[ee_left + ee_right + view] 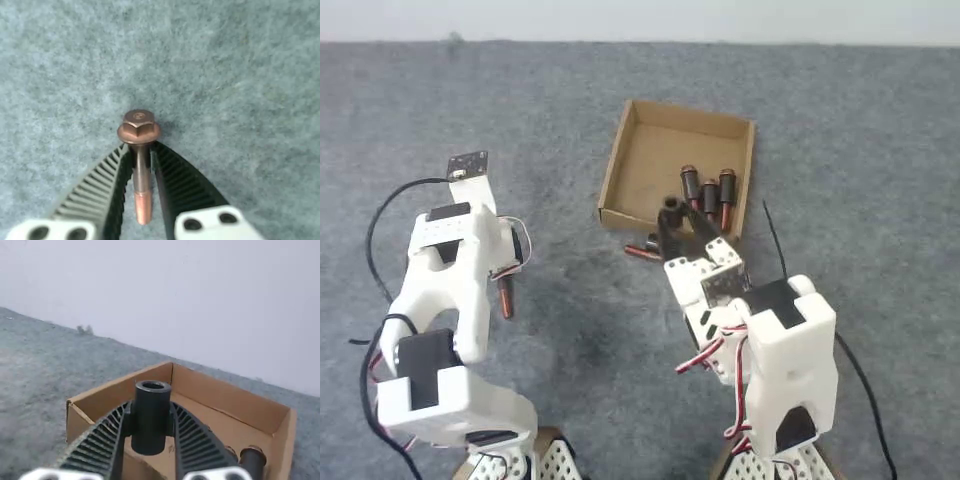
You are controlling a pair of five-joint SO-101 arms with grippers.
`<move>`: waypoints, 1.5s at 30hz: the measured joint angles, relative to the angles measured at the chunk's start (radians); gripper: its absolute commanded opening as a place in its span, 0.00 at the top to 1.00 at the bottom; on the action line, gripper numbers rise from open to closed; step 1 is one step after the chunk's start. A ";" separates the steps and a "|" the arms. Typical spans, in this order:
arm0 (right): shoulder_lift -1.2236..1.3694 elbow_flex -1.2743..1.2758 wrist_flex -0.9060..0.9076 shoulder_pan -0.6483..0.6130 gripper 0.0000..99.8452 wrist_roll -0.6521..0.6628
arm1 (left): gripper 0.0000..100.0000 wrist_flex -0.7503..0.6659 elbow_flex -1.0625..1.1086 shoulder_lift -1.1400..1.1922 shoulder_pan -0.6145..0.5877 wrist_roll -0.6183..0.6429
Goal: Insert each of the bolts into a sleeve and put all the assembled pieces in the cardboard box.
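Observation:
My left gripper is shut on a copper bolt, gripping its shank just under the hex head, above the grey carpet. From above, that bolt hangs under the left arm, well left of the cardboard box. My right gripper is shut on a black sleeve, held upright with its open bore up. This sleeve sits just at the box's near wall. Three assembled pieces lie in the box's near right corner; one shows beside the sleeve.
A loose copper bolt lies on the carpet just outside the box's near wall, close to the right gripper. Open carpet spreads between the two arms and to the left. A pale wall rises behind the box.

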 measured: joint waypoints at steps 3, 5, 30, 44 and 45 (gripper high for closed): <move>0.000 0.028 -0.023 0.002 0.99 0.003 | 0.99 0.000 0.000 0.000 0.000 0.000; 0.000 0.057 -0.028 -0.002 0.99 0.003 | 0.99 0.000 0.000 0.000 0.000 0.000; -0.259 0.287 0.018 0.005 0.99 -0.204 | 0.99 -0.095 -0.040 0.000 0.064 -0.002; -0.259 0.287 0.018 0.002 0.99 -0.204 | 0.99 -0.097 -0.301 0.000 0.307 -0.003; -0.259 0.287 0.018 0.002 0.99 -0.204 | 0.99 -0.097 -0.321 0.000 0.324 -0.003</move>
